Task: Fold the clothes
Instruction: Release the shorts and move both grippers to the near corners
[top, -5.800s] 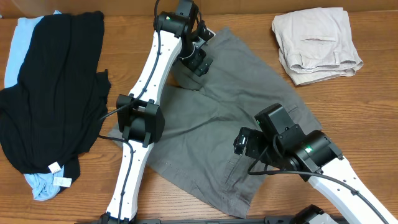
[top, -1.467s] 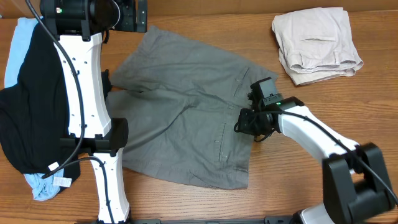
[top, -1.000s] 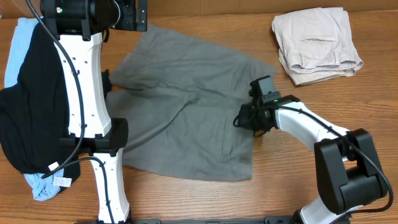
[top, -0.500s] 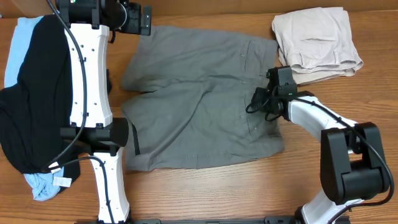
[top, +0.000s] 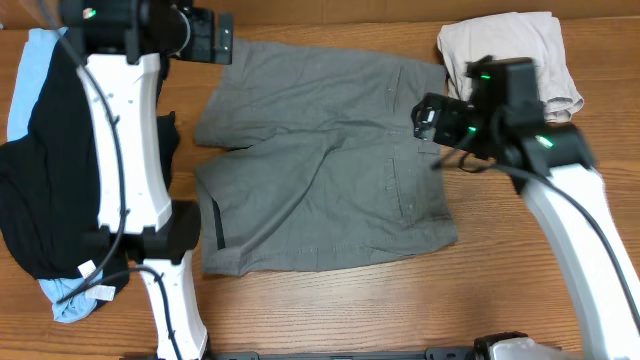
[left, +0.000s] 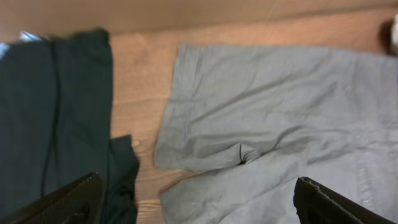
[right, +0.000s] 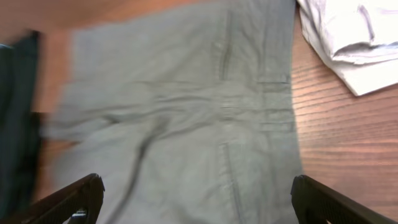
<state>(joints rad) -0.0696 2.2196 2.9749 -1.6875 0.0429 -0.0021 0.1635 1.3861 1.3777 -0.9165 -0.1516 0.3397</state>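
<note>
The large grey-olive shorts (top: 320, 170) lie spread flat in the middle of the table, waistband to the right, legs to the left. They fill about half of the left wrist view (left: 261, 124) and most of the right wrist view (right: 186, 124). My left gripper (top: 222, 38) is raised above the shorts' upper left corner, open and empty (left: 199, 202). My right gripper (top: 430, 120) is raised above the waistband, open and empty (right: 199, 199). The black garment (top: 85, 140) lies at the left over the light-blue one (top: 28, 70). Folded beige shorts (top: 505, 70) sit at the upper right.
The black garment's edge (left: 56, 112) lies close to the grey shorts' left legs, with a strip of bare wood (left: 140, 81) between. The beige shorts (right: 354, 37) lie just beyond the waistband. Bare wood (top: 400, 310) runs along the table's front.
Both arms have let go of the grey shorts and risen. The shorts, dragged toward the back right and flattened over the last second, now lie still. The right arm has lifted off the waistband.
</note>
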